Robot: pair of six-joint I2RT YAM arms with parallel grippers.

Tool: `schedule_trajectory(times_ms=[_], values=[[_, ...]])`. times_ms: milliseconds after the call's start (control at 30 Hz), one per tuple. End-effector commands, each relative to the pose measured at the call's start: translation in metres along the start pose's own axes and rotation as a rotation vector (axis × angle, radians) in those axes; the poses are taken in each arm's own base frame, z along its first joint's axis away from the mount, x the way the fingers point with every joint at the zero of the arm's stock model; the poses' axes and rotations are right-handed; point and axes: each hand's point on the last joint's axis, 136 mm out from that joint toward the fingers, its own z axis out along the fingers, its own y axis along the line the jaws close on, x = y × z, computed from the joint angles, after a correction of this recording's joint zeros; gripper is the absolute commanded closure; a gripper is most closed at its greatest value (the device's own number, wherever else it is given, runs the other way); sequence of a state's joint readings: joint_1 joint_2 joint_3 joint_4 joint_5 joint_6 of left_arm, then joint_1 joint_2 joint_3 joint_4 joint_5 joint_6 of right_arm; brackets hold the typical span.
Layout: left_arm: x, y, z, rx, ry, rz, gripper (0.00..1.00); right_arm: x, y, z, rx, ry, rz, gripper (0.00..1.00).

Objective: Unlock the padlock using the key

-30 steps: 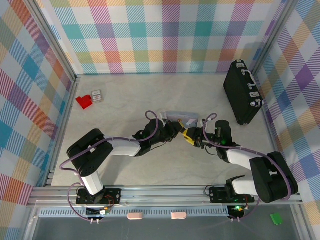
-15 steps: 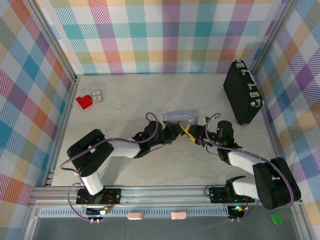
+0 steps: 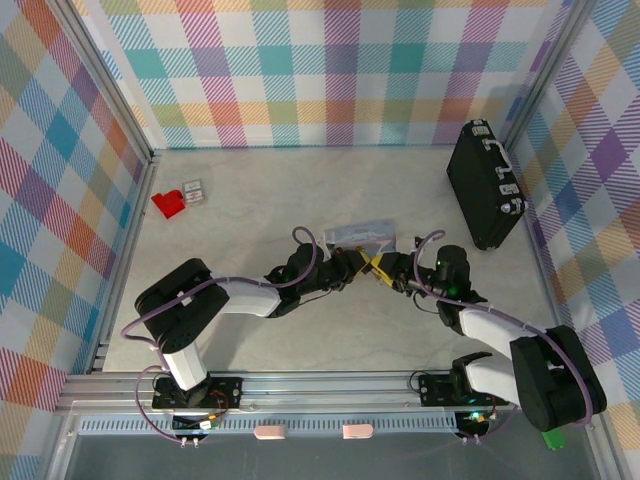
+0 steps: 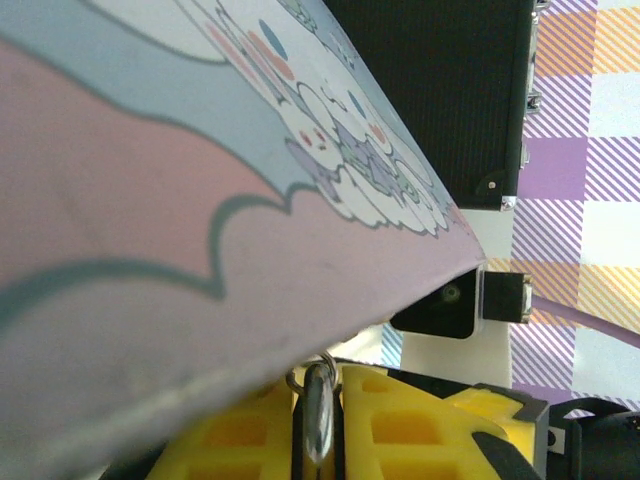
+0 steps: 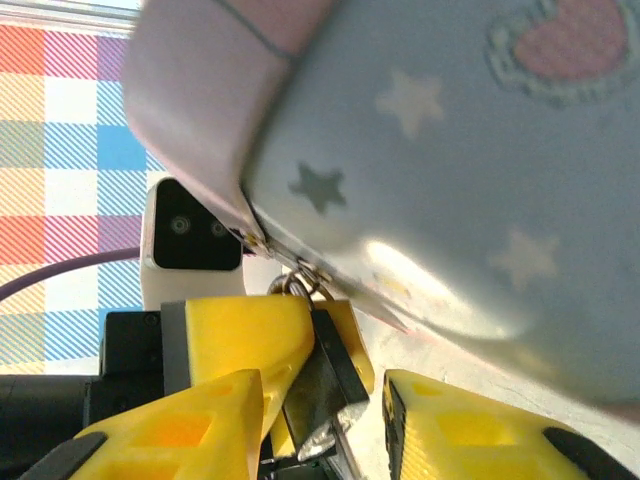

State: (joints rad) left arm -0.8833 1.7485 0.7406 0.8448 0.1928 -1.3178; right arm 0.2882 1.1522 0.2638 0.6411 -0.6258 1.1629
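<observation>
Padlock [image 5: 318,378], hung from the hasp of the pastel tin [image 5: 450,150] at mid-table, is pinched in the closed left gripper while a thin blade, judged the key [image 4: 317,428], sticks out of it towards the half-open right gripper; unlocking is judged in hand, and steadying and turning of the key are called for.

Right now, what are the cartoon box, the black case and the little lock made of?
The cartoon box looks like thin painted metal: it is smooth and glossy, with a bright glare patch. The black case seems to be hard plastic or a textured covering, matte and finely ribbed, with shiny metal corners and clasps. The little lock looks like metal, with a dark body, glinting edges and a silvery loop on top.
</observation>
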Motion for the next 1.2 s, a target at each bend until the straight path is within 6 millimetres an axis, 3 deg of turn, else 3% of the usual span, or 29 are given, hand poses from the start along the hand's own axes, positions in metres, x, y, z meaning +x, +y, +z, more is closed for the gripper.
schedule_trajectory(times_ms=[0,233,433,833,1167], values=[[-0.001,-0.001,0.004,0.049,0.0,-0.042,1.0,0.006,-0.008,-0.006,0.018,-0.005,0.001,0.63],[-0.007,0.0,0.013,0.081,-0.018,-0.079,1.0,0.017,-0.028,-0.017,0.07,-0.027,0.051,0.6],[-0.008,-0.003,0.008,0.07,-0.028,-0.063,1.0,0.018,-0.036,-0.02,0.104,-0.045,0.07,0.6],[-0.004,-0.018,0.007,0.111,-0.022,-0.069,1.0,0.018,-0.031,-0.01,0.075,-0.017,0.089,0.64],[-0.002,-0.021,0.008,0.114,-0.017,-0.065,1.0,0.019,-0.024,-0.006,0.054,-0.009,0.083,0.81]])
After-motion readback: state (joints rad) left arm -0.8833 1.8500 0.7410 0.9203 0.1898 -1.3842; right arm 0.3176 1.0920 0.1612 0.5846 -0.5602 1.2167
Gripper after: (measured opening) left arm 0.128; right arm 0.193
